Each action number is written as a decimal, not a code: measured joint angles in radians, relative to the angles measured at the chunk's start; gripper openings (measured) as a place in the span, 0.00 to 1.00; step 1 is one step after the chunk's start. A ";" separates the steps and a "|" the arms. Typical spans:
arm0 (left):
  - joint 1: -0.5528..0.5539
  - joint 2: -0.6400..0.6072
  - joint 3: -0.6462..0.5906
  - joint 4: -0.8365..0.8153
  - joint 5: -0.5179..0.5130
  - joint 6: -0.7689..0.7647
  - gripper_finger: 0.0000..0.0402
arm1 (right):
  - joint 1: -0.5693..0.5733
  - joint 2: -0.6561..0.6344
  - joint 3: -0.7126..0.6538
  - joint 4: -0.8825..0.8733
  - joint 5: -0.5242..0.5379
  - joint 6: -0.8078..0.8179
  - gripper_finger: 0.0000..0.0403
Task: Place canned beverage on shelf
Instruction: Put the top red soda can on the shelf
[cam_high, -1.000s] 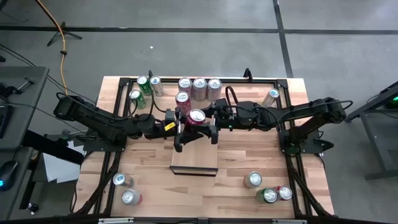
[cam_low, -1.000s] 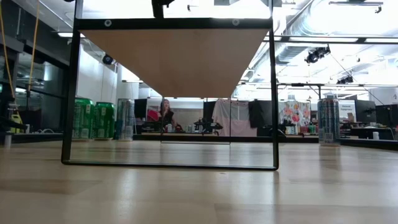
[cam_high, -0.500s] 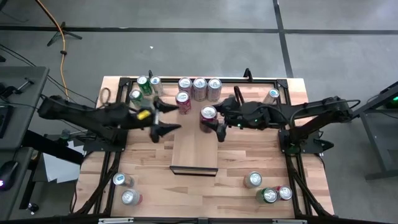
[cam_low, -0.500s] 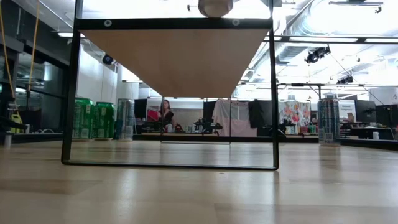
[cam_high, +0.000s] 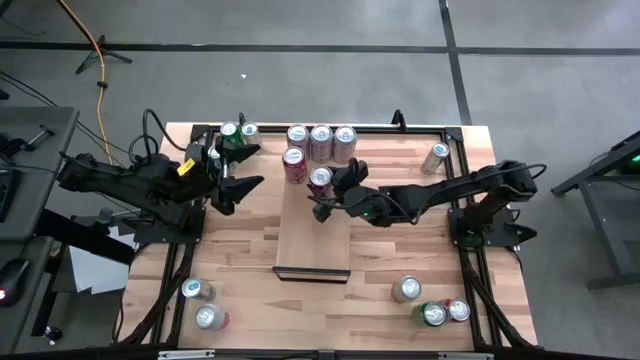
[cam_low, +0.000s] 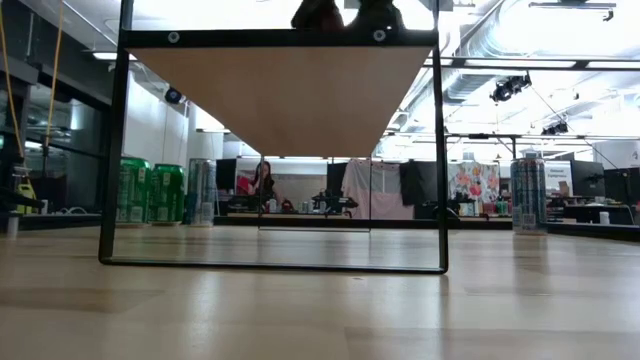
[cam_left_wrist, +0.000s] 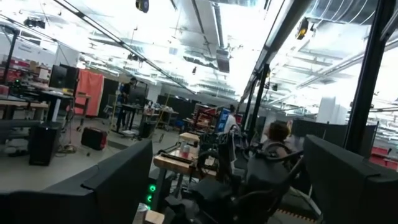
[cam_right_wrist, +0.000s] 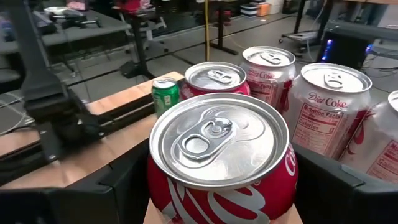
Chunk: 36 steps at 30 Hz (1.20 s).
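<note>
The red can (cam_right_wrist: 221, 155) stands upright in my right claw (cam_high: 335, 188). My two fingers (cam_right_wrist: 124, 186) press on its opposite sides, spread about as far as the can is wide, so it is gripped. From above, the can sits over the 12 o'clock end of the shelf (cam_high: 312, 235), the pale narrow board in the middle of the tabletop (cam_high: 400, 250). I cannot tell whether its base touches the wood. From table height only my fingertips show above the raised shelf, and the can itself is hidden. Just at 11 o'clock from the can stands another red can (cam_high: 293, 158). At 12 o'clock is a row of three silver-topped cans (cam_high: 320, 137) along the far edge, two of them reading Diet Coke past my fingers. Out at 10 o'clock are the green cans (cam_high: 229, 135), and my left claw (cam_high: 250, 172) hangs beside them with its fingers spread wide and nothing between them. A lone can (cam_high: 435, 156) lies at 2 o'clock near the right rail. Two more cans (cam_high: 203, 303) lie at 7 o'clock and three cans (cam_high: 430, 303) at 5 o'clock near the front corners.
</note>
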 joint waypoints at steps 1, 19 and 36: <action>0.000 0.004 0.000 0.000 0.000 0.000 0.87 | -0.003 0.006 0.000 0.005 0.000 -0.001 0.72; 0.000 0.019 0.000 -0.008 0.000 0.008 0.87 | -0.071 0.028 0.000 0.013 -0.090 -0.008 0.72; 0.000 0.020 -0.001 -0.025 -0.001 0.008 0.87 | -0.071 0.047 0.003 -0.029 -0.087 0.000 0.77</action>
